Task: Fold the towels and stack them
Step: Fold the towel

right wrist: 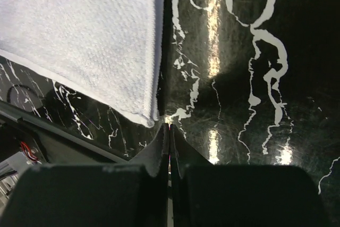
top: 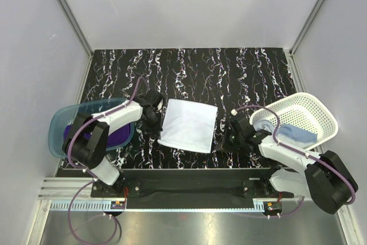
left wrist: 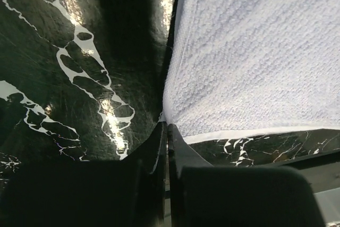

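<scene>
A white towel lies flat in the middle of the black marbled table. My left gripper is shut, its tips resting at the near left corner of the white towel, with no cloth visibly between them. My right gripper is also shut and empty, its tips on the table just beside the near right corner of the white towel. A deep purple towel lies in the teal tub. A light blue towel sits in the white basket.
The translucent teal tub stands at the table's left edge, behind my left arm. The white perforated basket stands at the right edge, above my right arm. White walls enclose the table on three sides.
</scene>
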